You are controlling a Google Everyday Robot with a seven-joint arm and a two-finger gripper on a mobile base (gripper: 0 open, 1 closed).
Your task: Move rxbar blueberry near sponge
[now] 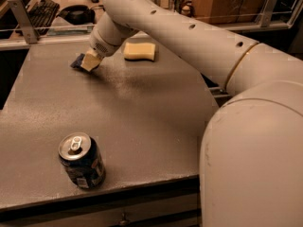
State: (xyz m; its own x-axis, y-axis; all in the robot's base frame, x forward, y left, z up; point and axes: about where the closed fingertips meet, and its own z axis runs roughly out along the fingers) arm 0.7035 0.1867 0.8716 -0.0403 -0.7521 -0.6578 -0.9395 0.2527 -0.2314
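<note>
Holding the bar (76,62), jaws clamped on it, the gripper (88,63) sits over the table (142,112) near the sponge (139,51).

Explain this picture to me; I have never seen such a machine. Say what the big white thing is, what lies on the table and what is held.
The big white shape is a robot's arm, reaching from the lower right across a grey table. There is one picture, taken from close beside the arm's base, looking down on the table. At the arm's tip, towards the back, the cream two-finger gripper is closed on a small flat dark navy-blue snack bar. Beside it lies a pale yellow foam sponge, apart from the gripper. Near the front edge stands an upright blue soda can.
</note>
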